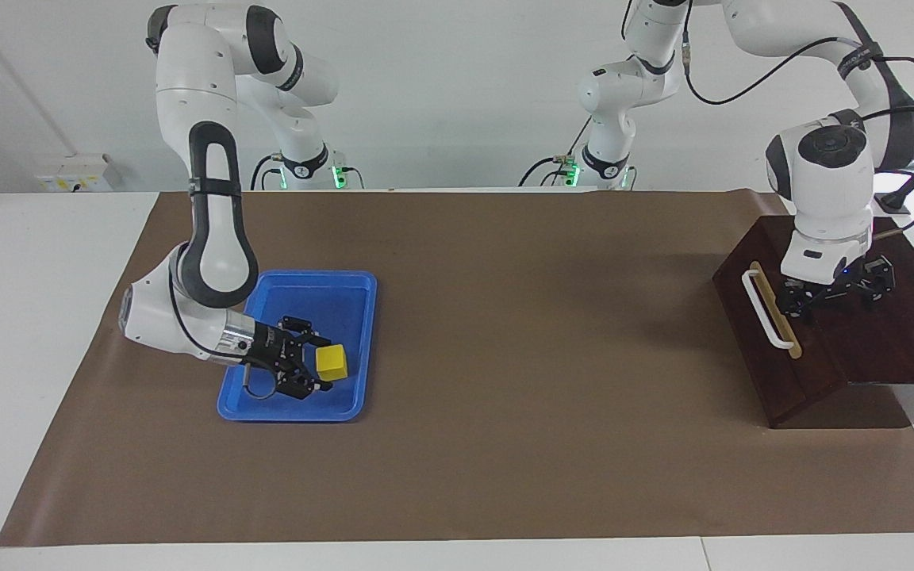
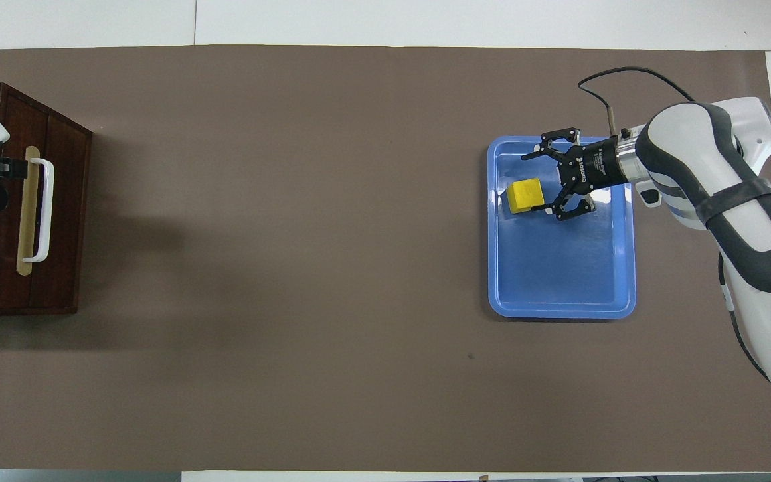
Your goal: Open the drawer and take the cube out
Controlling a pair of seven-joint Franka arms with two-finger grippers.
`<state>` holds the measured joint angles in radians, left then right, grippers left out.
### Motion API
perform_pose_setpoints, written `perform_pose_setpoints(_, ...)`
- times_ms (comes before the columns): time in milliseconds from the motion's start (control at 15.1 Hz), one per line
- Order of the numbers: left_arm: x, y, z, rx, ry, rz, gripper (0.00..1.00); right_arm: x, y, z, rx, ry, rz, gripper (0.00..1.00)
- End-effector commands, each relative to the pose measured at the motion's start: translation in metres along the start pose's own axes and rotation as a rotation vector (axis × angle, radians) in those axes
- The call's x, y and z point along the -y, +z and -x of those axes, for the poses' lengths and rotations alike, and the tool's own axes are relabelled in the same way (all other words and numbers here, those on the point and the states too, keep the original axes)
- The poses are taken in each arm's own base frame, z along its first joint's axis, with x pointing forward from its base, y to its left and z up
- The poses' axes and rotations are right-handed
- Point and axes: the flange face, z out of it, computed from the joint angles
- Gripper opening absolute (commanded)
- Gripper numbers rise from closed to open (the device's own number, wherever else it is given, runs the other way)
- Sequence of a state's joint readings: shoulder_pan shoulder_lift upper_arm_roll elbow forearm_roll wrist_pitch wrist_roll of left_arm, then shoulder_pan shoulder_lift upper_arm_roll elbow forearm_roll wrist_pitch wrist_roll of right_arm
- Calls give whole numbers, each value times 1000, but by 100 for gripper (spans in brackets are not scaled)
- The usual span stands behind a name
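Reaching low over the blue tray [image 1: 350, 285], the right arm bends sharply at the elbow, its forearm sloping down toward the tabletop [image 1: 505, 333] and its wrist pointing toward the middle of the table. The right claw [image 1: 316, 363] slants downward over the tray with its fingers spread apart; the cube [image 1: 332, 362], bright yellow, sits on the tray floor just at the fingertips, and whether a finger touches it cannot be told. Within the tray, the cube lies in the half farther from the robots, close to the rim that faces the middle of the table.

The tray rests on a brown mat [image 1: 505, 444] toward the right arm's end of the tabletop. Well apart from the tray, at the left arm's end, stands the drawer [image 1: 774, 349], dark brown, its front bearing a white bar handle [image 1: 762, 309] on a tan strip. The front lies flush with the cabinet body, so the drawer appears closed.

The left arm descends from above, its last link upright, with the left claw [image 1: 838, 289] on or just over the cabinet top beside the handle. That claw's fingers are apart.
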<state>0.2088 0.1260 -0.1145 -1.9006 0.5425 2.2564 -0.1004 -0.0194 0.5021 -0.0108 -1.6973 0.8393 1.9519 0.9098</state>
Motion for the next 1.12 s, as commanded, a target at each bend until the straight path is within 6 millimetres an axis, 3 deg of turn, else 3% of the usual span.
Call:
perform_pose_setpoints(0, -2, -8, 0, 65, -70, 110, 100, 3, -52, 50, -75, -85, 28, 100)
perform_pose_setpoints(132, -25, -35, -7, 117, -108, 208, 100, 2, -88, 83, -155, -184, 68, 100)
perform_pose_setpoints(264, -24, -69, -5, 177, -127, 251, 100, -5, -123, 114, -249, -309, 106, 100)
perform_pose_setpoints(462, -22, -127, 20, 251, -165, 368, 100, -27, -161, 148, -365, -642, 239, 100)
perform_pose_setpoints(594, -37, -159, 38, 306, -130, 396, 100, -41, -187, 165, -429, -875, 334, 100)
perform_pose_setpoints(726, -56, -172, 45, 339, -101, 393, 100, -52, -208, 181, -480, -1071, 420, 100)
perform_pose_setpoints(925, -84, -183, 43, 358, -192, 372, 100, -65, -231, 200, -514, -1326, 524, 100)
perform_pose_setpoints(1057, -81, -172, 36, 372, -217, 400, 100, -74, -241, 206, -508, -1388, 582, 100)
